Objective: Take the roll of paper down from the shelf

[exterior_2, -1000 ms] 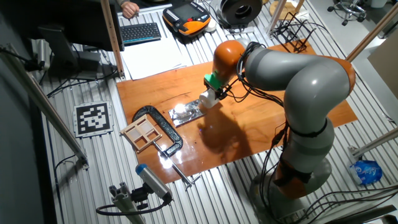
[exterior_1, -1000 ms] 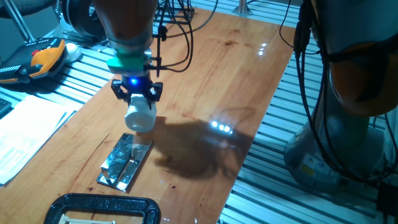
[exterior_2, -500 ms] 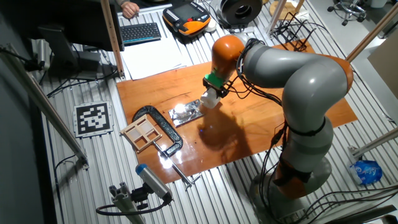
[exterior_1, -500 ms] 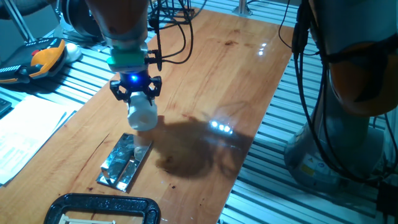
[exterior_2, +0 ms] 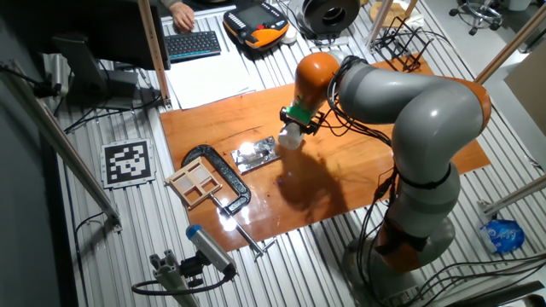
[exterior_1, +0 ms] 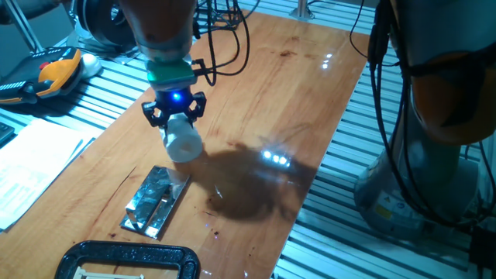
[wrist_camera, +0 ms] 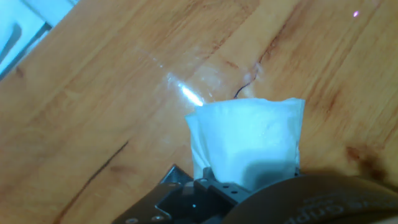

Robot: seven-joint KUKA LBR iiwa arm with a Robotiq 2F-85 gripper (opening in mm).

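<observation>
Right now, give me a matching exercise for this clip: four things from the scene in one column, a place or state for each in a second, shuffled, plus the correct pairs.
Things:
1. roll of paper
2. shelf
3. gripper
4. black clamp frame

Places or states:
A. lying bare on the wooden board
B. at the board's near edge
C. shut on the white roll
D. held off the board

Pairs: 1-D, 2-A, 3-C, 4-B
</observation>
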